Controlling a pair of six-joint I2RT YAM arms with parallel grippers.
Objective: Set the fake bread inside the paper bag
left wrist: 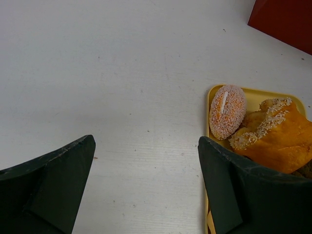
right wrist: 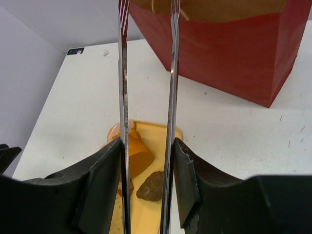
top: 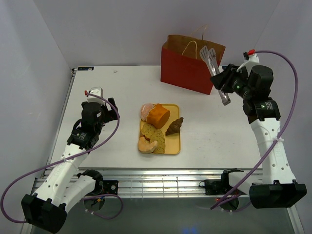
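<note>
The red paper bag [top: 190,66] stands open at the back right of the table. A yellow tray [top: 174,145] in the middle holds the fake bread: an orange-brown loaf [top: 159,115], a pinkish roll [top: 146,111], a dark croissant [top: 175,126], a yellow speckled slice [top: 157,136] and a tan piece [top: 147,145]. My right gripper [top: 220,84] is shut on the metal tongs [top: 210,58], whose empty tips are up beside the bag's mouth; the tong arms [right wrist: 170,97] stand apart. My left gripper [top: 108,111] is open and empty, left of the tray. The roll [left wrist: 227,111] and the loaf [left wrist: 278,136] show in the left wrist view.
The bag's pale cord handles [top: 191,46] rise above its mouth. White walls close the table at the back and sides. Bare table lies between the tray and the bag [right wrist: 234,53].
</note>
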